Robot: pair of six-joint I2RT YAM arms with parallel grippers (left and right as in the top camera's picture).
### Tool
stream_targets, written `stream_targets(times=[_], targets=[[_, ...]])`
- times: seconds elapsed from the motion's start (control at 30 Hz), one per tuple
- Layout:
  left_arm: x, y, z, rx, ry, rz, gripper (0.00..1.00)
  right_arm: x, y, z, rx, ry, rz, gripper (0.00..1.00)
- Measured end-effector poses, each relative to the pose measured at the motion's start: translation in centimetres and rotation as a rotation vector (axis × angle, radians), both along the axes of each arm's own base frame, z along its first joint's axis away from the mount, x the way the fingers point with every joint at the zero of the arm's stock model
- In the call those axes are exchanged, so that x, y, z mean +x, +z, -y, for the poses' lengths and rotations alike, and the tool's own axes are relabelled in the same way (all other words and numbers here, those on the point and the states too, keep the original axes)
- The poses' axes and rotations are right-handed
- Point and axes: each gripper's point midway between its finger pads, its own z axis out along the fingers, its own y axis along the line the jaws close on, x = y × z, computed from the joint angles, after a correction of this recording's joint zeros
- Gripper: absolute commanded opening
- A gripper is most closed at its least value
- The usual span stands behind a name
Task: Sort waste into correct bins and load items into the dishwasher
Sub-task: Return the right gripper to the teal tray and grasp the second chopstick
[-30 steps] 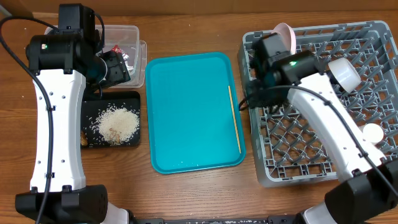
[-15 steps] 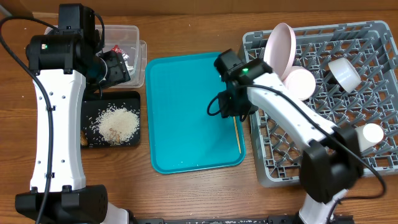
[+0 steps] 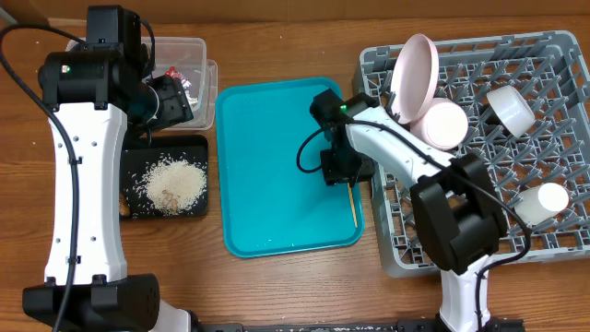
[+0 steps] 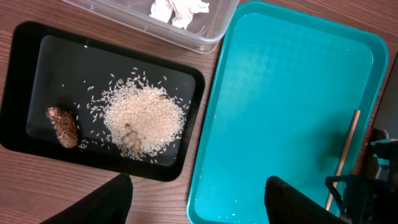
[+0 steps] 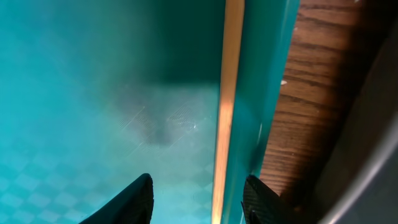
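One thin wooden chopstick [image 5: 227, 93] lies along the right rim of the teal tray [image 3: 267, 157]. My right gripper [image 5: 199, 186] is low over it and open, with the stick running between its fingers, closer to the right one. In the overhead view the right gripper [image 3: 339, 171] covers the stick's upper part, and the chopstick [image 3: 353, 207] shows below it. My left gripper [image 4: 199, 183] hangs open and empty above the black tray [image 4: 43, 68], which holds rice [image 4: 143, 115] and a brown lump [image 4: 62, 126]. The clear tub [image 4: 211, 37] holds a white napkin [image 4: 177, 9].
The grey dish rack [image 3: 479, 231] stands right of the teal tray, holding a tilted plate [image 3: 415, 74], two bowls [image 3: 442, 124] [image 3: 510, 108] and a cup [image 3: 544, 201]. Its wall is close beside my right gripper. A red wrapper [image 3: 177, 76] shows in the tub.
My right arm has swung from the dish rack's left side down to the teal tray's right edge, over the chopstick. The left arm has not moved.
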Motion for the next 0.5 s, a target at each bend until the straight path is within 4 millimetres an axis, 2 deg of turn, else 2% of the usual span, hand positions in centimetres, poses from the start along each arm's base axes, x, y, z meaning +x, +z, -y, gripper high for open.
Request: stream_targets(times=[0.5], targets=[[0.12, 0.04, -0.02, 0.0, 0.001, 0.005, 0.7, -0.03, -0.01, -0.02, 0.002, -0.001, -0.002, 0.49]])
